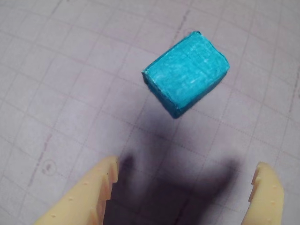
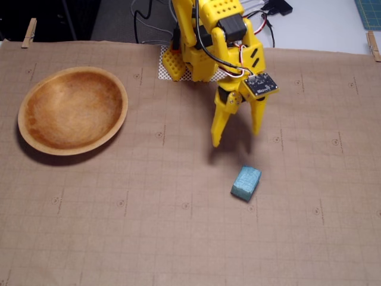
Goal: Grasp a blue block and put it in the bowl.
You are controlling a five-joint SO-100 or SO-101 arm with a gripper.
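Yellow jaws spread apart with nothing between them, hanging just short of the blue block (image 1: 186, 73), which lies skewed on the gridded tabletop (image 2: 178, 238) well right of the bowl (image 2: 122, 98); block looks light, foam-rough, slightly squashy, best pinched across its short sides.

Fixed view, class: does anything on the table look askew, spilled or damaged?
Nothing stands out. The block lies intact, turned diagonal to the mat's grid, which is harmless. The bowl sits upright and empty. The gripper is open above the mat.
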